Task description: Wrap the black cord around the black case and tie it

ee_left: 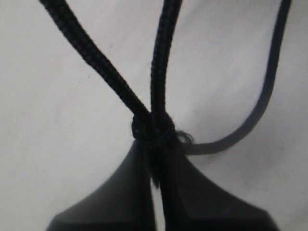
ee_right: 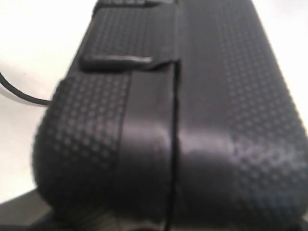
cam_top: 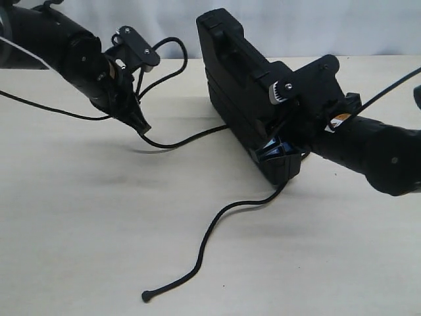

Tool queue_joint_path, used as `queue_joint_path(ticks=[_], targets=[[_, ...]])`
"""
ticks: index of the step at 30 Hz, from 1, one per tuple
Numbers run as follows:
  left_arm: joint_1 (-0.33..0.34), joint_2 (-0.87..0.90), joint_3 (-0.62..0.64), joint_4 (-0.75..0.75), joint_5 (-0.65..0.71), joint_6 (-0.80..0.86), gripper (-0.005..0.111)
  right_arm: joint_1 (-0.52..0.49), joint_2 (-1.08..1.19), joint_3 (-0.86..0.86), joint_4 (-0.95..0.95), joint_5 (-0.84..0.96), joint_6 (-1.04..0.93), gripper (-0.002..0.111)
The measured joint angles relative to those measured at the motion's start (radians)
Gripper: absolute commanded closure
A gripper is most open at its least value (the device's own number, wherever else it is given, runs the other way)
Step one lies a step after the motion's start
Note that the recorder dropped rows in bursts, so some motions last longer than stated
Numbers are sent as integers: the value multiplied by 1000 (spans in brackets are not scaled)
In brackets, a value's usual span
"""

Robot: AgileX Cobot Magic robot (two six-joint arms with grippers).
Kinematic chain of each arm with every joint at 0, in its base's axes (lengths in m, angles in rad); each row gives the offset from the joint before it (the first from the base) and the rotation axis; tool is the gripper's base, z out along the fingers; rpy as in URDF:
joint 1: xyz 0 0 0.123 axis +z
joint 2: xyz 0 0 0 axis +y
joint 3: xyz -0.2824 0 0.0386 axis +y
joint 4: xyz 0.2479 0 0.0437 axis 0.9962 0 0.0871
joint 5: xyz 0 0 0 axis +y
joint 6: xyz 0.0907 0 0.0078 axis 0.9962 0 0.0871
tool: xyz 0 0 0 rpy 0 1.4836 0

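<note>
The black case stands on its long edge at the middle back of the table, and its near end sits in my right gripper, which is shut on it. In the right wrist view the case's dotted surface fills the picture, so the fingers are hidden. My left gripper hangs well above the table to the left of the case, shut on the frayed knot of the black cord. Two braided strands run out from the knot. The cord passes to the case's base, comes out below my right gripper and ends at a knobbed tip.
Smooth thin robot cables loop behind the left wrist and trail off to the left edge. The pale tabletop stretches in front of both arms. A white backdrop closes the far side.
</note>
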Motion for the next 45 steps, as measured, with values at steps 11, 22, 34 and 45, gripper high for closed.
queue_joint_path(ticks=[11,22,34,45], targets=[[-54,-34,0,-235,129,397,107,0,-5,0,0,6,-9,104],[-59,-96,0,-329,207,512,107,0,-5,0,-15,9,-114,104],[-63,-123,0,-404,336,627,107,0,-5,0,-22,9,-168,104],[-65,-105,0,-484,332,631,107,0,-5,6,-26,9,-183,104]])
